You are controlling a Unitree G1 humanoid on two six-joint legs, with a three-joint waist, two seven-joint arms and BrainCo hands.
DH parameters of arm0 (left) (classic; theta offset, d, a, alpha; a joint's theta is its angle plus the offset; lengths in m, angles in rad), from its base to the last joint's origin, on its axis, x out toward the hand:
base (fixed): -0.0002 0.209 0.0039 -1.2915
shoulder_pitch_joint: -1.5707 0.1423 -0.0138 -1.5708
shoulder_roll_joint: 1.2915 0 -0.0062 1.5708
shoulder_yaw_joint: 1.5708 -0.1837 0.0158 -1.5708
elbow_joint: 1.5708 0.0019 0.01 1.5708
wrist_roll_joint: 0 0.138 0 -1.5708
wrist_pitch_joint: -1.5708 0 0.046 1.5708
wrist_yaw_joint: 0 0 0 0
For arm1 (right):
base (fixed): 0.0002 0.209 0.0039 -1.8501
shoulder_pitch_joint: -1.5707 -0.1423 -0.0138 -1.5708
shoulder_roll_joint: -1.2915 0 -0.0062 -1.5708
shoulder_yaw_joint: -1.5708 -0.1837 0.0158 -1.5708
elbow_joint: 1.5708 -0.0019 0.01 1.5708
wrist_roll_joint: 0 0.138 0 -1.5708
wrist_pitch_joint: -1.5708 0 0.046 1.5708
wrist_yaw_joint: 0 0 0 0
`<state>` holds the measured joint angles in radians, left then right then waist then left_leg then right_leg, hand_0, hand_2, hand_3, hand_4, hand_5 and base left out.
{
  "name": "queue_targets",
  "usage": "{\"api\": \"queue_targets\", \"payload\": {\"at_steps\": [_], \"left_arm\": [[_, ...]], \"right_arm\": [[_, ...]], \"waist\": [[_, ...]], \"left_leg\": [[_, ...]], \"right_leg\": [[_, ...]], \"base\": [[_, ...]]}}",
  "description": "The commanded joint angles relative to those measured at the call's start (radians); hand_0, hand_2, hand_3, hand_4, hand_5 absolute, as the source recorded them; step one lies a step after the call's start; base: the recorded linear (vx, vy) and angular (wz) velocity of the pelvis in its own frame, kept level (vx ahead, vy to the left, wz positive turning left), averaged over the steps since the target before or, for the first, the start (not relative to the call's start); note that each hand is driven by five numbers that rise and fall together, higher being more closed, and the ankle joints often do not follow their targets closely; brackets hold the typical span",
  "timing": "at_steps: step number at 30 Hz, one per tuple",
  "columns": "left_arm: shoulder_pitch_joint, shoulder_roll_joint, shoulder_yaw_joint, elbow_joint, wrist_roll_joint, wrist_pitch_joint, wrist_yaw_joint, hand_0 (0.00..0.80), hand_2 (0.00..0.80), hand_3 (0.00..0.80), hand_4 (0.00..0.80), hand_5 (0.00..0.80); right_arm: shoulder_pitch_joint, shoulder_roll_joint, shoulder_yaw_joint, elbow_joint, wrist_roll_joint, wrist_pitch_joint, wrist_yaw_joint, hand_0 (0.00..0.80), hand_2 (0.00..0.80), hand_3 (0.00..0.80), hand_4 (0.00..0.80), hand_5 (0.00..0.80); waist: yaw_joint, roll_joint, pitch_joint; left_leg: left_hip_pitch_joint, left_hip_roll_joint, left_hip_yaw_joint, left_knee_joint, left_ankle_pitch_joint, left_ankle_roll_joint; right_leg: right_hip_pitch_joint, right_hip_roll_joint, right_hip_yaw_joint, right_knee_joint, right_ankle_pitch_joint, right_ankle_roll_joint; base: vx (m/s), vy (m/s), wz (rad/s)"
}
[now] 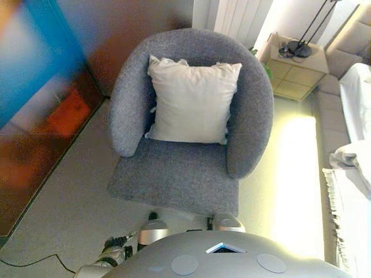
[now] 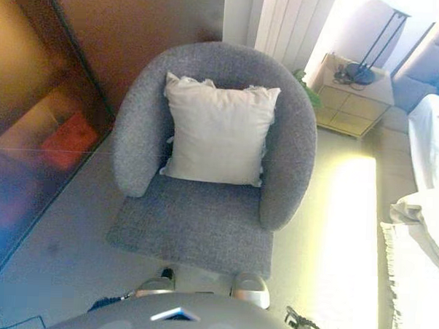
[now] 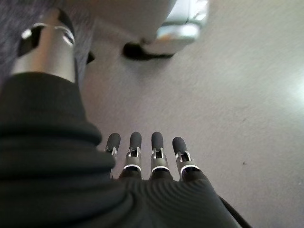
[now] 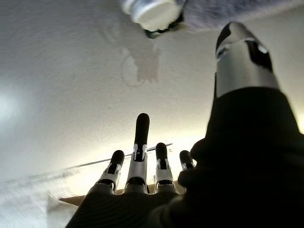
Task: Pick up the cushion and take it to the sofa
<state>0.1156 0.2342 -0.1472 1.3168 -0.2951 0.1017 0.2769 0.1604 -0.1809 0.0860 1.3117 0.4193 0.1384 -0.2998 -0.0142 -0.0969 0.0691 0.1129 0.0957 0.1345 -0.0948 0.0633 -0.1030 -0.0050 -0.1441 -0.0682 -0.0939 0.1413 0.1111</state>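
Observation:
A white square cushion (image 1: 191, 104) leans upright against the backrest of a grey round-backed armchair (image 1: 174, 174) straight in front of me. It also shows in the right eye view (image 2: 217, 131). The grey sofa (image 1: 339, 87), partly draped with a white blanket (image 1: 353, 174), runs along the right edge. My left hand (image 3: 157, 156) hangs low over the carpet near the chair's front, fingers straight, holding nothing. My right hand (image 4: 140, 142) hangs likewise on the other side, fingers straight and empty. Both hands are well short of the cushion.
A light wooden side table (image 1: 295, 66) with a black lamp base (image 1: 301, 49) stands behind the armchair's right side, next to the sofa. A white radiator (image 1: 240, 17) is on the back wall. A dark glossy cabinet front (image 1: 35, 116) lines the left. Pale carpet (image 1: 290, 185) lies between armchair and sofa.

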Motion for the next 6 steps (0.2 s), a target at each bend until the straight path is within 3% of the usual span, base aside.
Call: {"api": "queue_targets", "payload": {"at_steps": [1,6], "left_arm": [[-0.076,-0.036,-0.017,0.039,-0.013,0.037,0.0,0.0,0.0,0.0,0.0,0.0],[-0.087,-0.061,-0.047,0.024,-0.043,0.03,0.017,0.0,0.0,0.0,0.0,0.0]], "right_arm": [[-0.091,-0.007,0.039,0.006,-0.069,0.005,0.022,0.0,0.0,0.0,0.0,0.0],[-0.102,0.011,0.093,-0.005,-0.104,-0.011,0.03,0.0,0.0,0.0,0.0,0.0]], "waist": [[-0.016,0.032,0.065],[-0.017,0.03,0.05]], "left_leg": [[0.035,-0.062,-0.032,0.047,-0.121,0.098],[0.045,-0.059,-0.03,0.052,-0.128,0.089]], "right_leg": [[0.069,0.003,-0.009,0.085,-0.077,0.012],[0.099,0.006,0.0,0.041,-0.07,0.008]], "base": [[-0.011,-0.073,-0.09],[0.013,-0.055,-0.02]]}}
